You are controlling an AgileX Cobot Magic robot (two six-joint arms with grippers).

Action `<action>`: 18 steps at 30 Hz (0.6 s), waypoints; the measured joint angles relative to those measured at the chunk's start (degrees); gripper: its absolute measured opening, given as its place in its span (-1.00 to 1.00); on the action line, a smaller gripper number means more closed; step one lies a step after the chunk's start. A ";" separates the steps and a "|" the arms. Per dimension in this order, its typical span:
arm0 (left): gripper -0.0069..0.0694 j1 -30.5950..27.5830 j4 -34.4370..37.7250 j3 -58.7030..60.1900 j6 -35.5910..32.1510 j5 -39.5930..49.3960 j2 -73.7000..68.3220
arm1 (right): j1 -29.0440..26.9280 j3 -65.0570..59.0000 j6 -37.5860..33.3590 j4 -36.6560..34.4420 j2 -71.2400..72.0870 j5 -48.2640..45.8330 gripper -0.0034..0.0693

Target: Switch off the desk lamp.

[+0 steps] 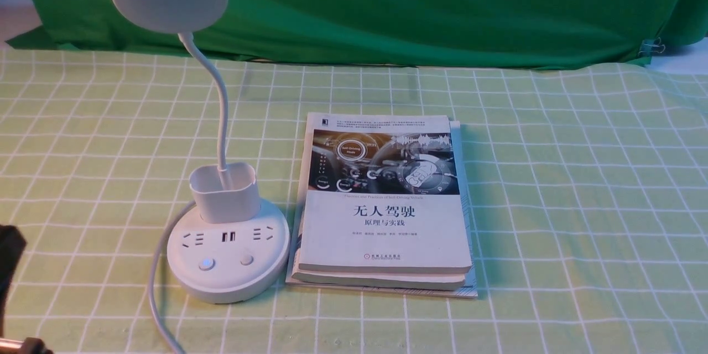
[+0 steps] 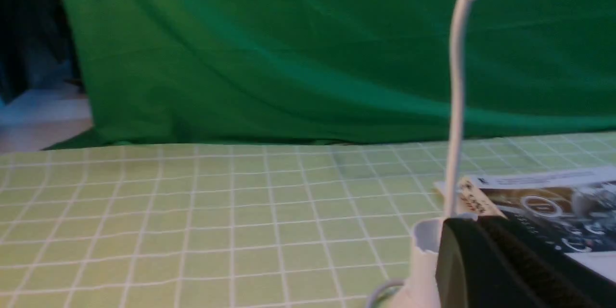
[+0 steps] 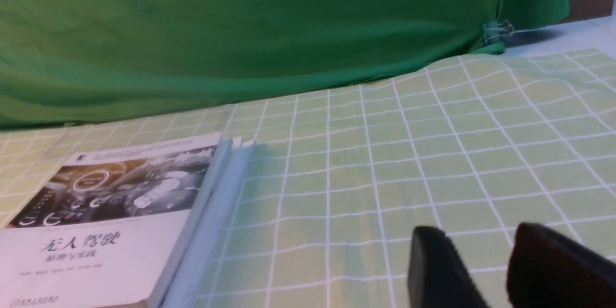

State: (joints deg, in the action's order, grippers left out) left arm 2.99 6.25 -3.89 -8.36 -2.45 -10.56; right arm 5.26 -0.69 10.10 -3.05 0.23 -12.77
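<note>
Desk lamp (image 1: 228,243) stands just left of the book (image 1: 384,204), neck upright, buttons (image 1: 206,264) facing you. Your left gripper (image 1: 8,254), farther left of the book, is nearer; its spread cannot be told, seemingly one finger showing. Right gripper (image 3: 481,236): slightly parted, empty.

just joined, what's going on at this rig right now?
Nothing is being handled yet. The desk lamp stands untouched on the checked tablecloth, left of a stack of books. The left gripper is raised on the lamp's left, clear of it; its jaw state is unclear. The right gripper hovers open over cloth right of the books. One base button glows faintly, with nothing on it.
</note>
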 joint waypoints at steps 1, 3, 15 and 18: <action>-0.81 -2.19 0.64 1.04 -0.15 0.29 1.88 | 0.00 0.00 0.00 0.00 0.00 0.00 -0.25; -0.81 -5.05 1.72 2.77 -0.20 1.07 4.30 | 0.00 0.00 0.00 0.00 0.00 0.00 -0.25; -0.81 -8.09 2.08 4.32 2.11 16.95 10.59 | 0.00 0.00 0.00 0.00 0.00 0.00 -0.25; -0.81 -8.09 2.20 4.32 2.16 16.75 10.66 | 0.00 0.00 0.00 0.00 0.00 0.00 -0.25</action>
State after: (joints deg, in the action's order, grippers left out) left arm -5.10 8.45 0.44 -6.20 14.30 0.10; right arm 5.26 -0.69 10.10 -3.05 0.23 -12.77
